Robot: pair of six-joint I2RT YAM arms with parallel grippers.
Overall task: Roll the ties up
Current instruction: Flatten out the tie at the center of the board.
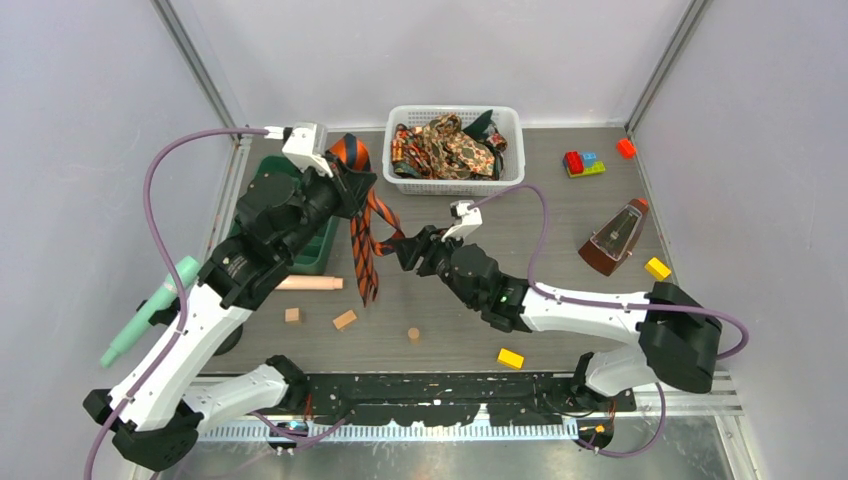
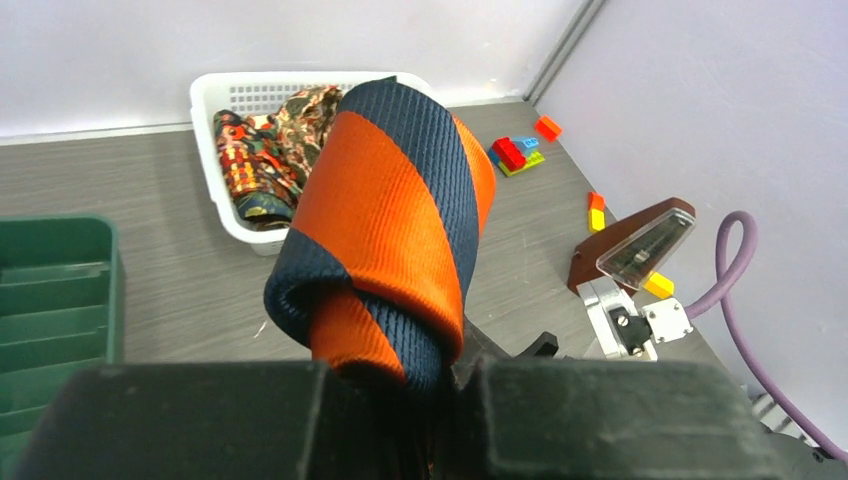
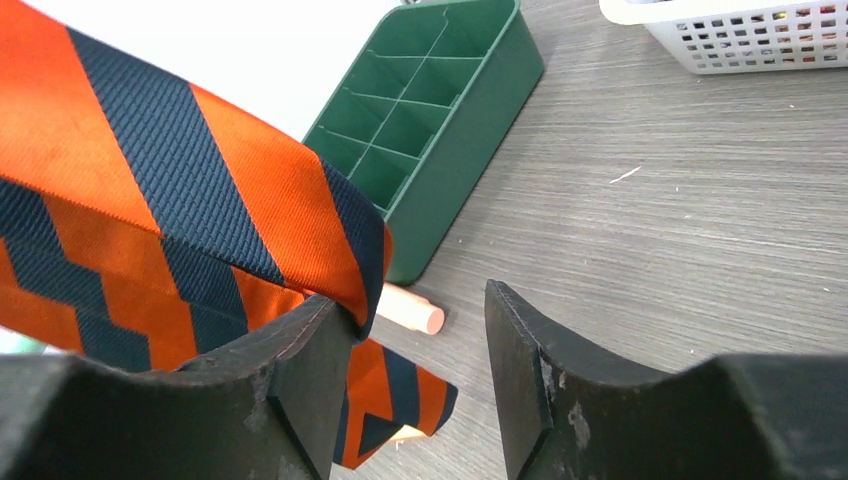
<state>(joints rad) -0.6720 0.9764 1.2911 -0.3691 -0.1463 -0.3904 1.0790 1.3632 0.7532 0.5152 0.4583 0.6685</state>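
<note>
Over the counter (image 1: pixel 570 300), the orange-and-navy striped tie (image 1: pixel 362 240) hangs part-rolled, its coil pinched in your left fingers (image 2: pixel 440 378). Your right fingers (image 3: pixel 418 345) stand spread, the fabric outside their gap. Closing here likely misses the tail, and a tug could unwind the coil.

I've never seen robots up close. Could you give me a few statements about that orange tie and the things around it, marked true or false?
1. The left jaws are clamped on the striped tie. True.
2. The right jaws are shut on that tie. False: they stand apart, with the table showing between them, and the tie hangs beside one of them.
3. The white basket is empty. False: patterned ties lie in it.
4. A green tray with compartments sits on the table. True.
</note>
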